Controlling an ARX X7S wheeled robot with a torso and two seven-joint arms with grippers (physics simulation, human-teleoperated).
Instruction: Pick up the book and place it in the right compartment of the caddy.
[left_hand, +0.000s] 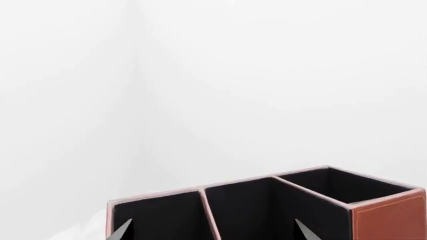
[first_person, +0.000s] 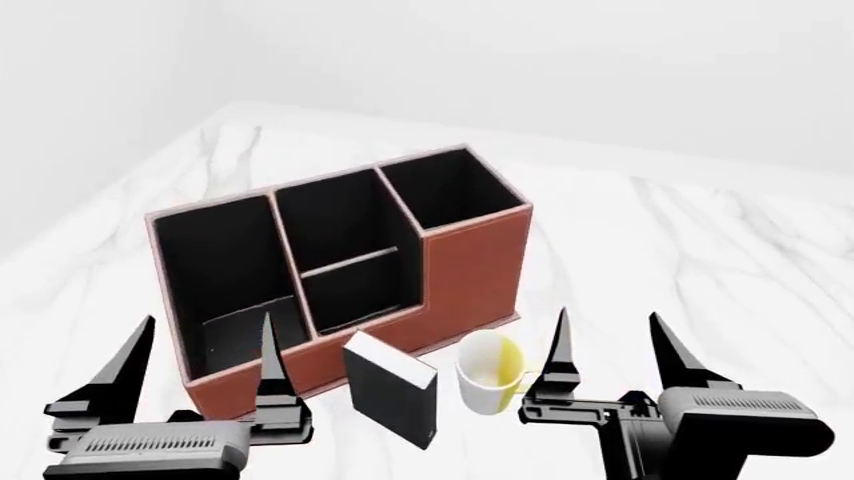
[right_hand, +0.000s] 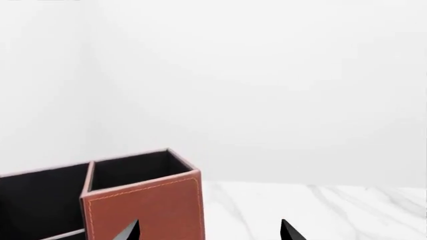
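The black book (first_person: 390, 388) with white page edges stands upright on the marble table just in front of the caddy (first_person: 461, 270), between my two grippers. The caddy is reddish-brown with a black inside; its right compartment (first_person: 447, 188) is the tall square end section, also in the left wrist view (left_hand: 340, 185) and the right wrist view (right_hand: 137, 167). My left gripper (first_person: 203, 352) is open and empty, left of the book, in front of the caddy's long left section. My right gripper (first_person: 617, 345) is open and empty, right of the mug.
A white-and-yellow mug (first_person: 489, 372) stands right beside the book, between it and my right gripper. The marble table (first_person: 694, 260) stretches right of and behind the caddy. White walls stand behind the table.
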